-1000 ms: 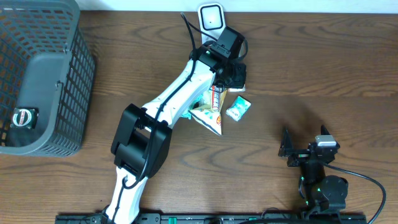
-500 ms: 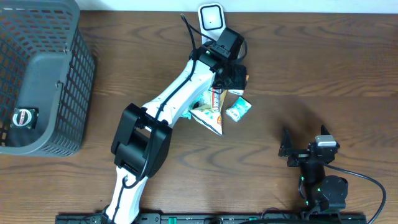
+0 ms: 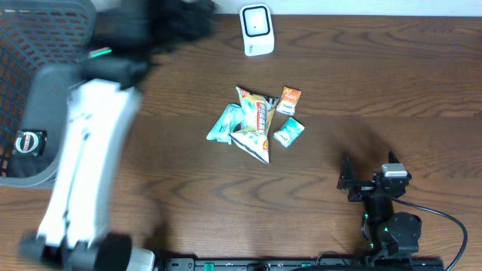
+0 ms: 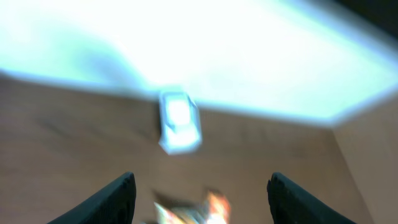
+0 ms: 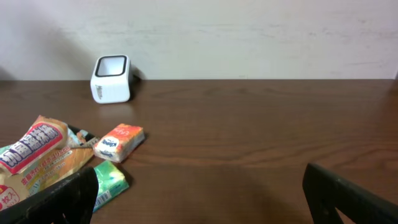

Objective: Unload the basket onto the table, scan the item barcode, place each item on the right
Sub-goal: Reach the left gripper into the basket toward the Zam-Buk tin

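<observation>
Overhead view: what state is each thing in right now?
Scanner, upright, nothing in front of it.
Snack pile, lying mid-table, no gripper on it.
Orange packet, flat at the pile's edge.
Basket, one small round item inside.
Left gripper, open, empty.
Right gripper, open, empty.

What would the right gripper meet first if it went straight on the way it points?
Probably nothing near: the open right gripper faces bare table up to the wall. The snack packets and the scanner lie off to its left, outside that line, though depth is unclear.
</observation>
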Controlling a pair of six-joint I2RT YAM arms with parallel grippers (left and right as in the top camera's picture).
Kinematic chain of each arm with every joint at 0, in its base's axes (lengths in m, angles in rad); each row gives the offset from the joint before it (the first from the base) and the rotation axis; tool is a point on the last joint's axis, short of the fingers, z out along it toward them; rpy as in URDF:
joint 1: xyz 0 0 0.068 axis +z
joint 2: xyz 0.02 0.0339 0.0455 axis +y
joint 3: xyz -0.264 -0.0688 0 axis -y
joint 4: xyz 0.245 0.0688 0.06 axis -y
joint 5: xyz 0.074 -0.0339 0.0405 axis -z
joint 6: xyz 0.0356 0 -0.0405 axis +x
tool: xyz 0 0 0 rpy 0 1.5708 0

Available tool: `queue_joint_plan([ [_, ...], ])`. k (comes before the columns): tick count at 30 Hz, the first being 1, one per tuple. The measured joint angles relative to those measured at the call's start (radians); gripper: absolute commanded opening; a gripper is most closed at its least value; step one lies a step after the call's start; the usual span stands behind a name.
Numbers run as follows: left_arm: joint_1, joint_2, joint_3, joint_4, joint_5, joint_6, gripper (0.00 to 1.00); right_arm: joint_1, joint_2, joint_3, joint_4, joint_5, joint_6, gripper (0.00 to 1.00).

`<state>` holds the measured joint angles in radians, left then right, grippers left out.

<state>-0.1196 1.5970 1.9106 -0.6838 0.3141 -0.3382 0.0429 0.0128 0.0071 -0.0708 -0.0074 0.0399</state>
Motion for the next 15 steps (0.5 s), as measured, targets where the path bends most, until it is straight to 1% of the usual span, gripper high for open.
queue_joint_plan([
  [3,0.143,-0.087,0.009,0.0,-0.082,0.03,0.67,0.0,0.0,0.0,0.0,0.0,0.0,0.99],
  [6,0.277,-0.114,0.009,-0.009,-0.181,0.048,0.67,0.0,0.0,0.0,0.0,0.0,0.0,0.99],
  [11,0.48,-0.064,-0.011,-0.016,-0.304,0.058,0.67,0.0,0.0,0.0,0.0,0.0,0.0,0.99],
  [15,0.594,0.012,-0.056,-0.026,-0.376,0.074,0.67,0.0,0.0,0.0,0.0,0.0,0.0,0.99],
])
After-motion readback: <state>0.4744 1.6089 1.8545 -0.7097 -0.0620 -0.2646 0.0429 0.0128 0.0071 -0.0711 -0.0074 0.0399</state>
